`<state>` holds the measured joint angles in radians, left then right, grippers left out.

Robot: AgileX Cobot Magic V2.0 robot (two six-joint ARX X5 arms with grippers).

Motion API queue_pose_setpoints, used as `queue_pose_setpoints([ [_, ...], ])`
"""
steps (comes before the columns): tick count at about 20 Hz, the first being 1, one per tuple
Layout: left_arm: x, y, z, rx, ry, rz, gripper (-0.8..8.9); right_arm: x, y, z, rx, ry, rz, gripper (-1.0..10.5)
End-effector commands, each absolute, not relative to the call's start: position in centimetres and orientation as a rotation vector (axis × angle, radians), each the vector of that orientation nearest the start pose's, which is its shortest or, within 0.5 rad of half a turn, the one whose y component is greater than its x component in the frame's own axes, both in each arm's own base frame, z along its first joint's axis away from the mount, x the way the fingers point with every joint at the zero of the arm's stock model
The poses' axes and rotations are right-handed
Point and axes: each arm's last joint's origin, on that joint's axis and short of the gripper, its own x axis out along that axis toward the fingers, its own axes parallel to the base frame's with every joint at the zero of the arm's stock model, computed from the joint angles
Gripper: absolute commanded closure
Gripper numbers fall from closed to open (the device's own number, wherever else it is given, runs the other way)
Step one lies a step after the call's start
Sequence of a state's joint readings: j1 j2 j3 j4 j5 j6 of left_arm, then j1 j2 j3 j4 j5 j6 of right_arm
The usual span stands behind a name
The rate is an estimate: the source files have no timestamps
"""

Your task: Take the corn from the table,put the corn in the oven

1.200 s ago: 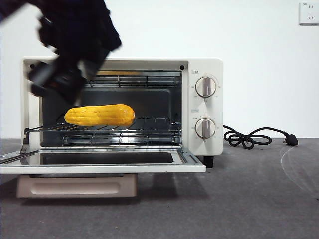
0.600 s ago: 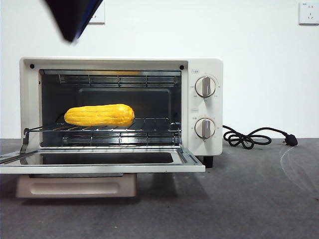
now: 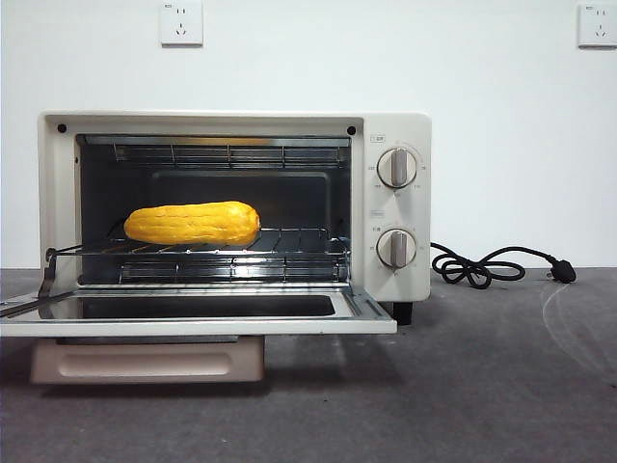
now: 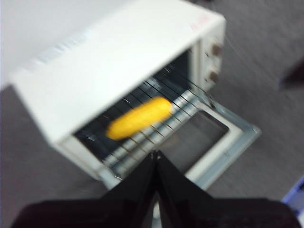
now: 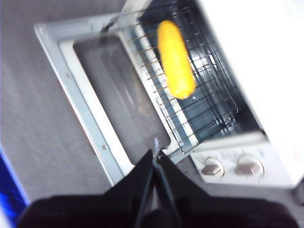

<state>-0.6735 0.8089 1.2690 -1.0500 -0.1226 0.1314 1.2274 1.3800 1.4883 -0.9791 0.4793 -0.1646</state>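
The yellow-orange corn (image 3: 193, 223) lies on the wire rack (image 3: 289, 246) inside the cream-white oven (image 3: 395, 130), toward its left side; no gripper touches it. The oven door (image 3: 193, 318) hangs open and flat over the dark grey table (image 3: 463, 386). No arm shows in the front view. In the left wrist view my left gripper (image 4: 155, 154) is shut, high above the oven, with the corn (image 4: 138, 118) below it. My right gripper (image 5: 155, 142) is shut too, above the open door (image 5: 76, 99), the corn (image 5: 175, 58) beyond it.
A black power cord with plug (image 3: 496, 265) lies on the table right of the oven. Two round knobs (image 3: 397, 168) sit on the oven's right panel. White wall sockets (image 3: 181, 22) hang on the wall behind.
The dark arm that hung at the oven's upper left a second ago has lifted up and out of the front view. The corn stays still on the rack.
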Motion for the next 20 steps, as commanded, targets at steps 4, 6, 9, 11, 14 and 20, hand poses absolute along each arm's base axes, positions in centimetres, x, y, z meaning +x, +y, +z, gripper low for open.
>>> queue_pose_setpoints([
  [4,10.9,-7.4,35.0,0.303,0.668,-0.650,8.22,11.5,20.9,40.0,-0.590,0.584,0.847,9.6],
  [6,11.5,-7.0,33.2,0.248,0.708,-0.655,8.22,12.1,19.6,40.3,-0.538,0.624,0.873,9.6],
  [9,12.3,-6.0,30.9,0.145,0.747,-0.676,8.22,13.0,18.0,40.1,-0.495,0.703,0.891,9.6],
  [11,12.8,-5.0,29.6,0.061,0.773,-0.686,8.22,13.7,17.2,39.9,-0.468,0.755,0.892,9.6],
  [14,13.6,-2.8,27.5,-0.121,0.777,-0.716,8.22,14.7,16.1,39.7,-0.417,0.810,0.915,9.6],
  [20,15.1,2.9,22.1,-0.546,0.760,-0.533,8.22,16.8,13.7,39.8,-0.269,0.831,1.051,9.6],
])
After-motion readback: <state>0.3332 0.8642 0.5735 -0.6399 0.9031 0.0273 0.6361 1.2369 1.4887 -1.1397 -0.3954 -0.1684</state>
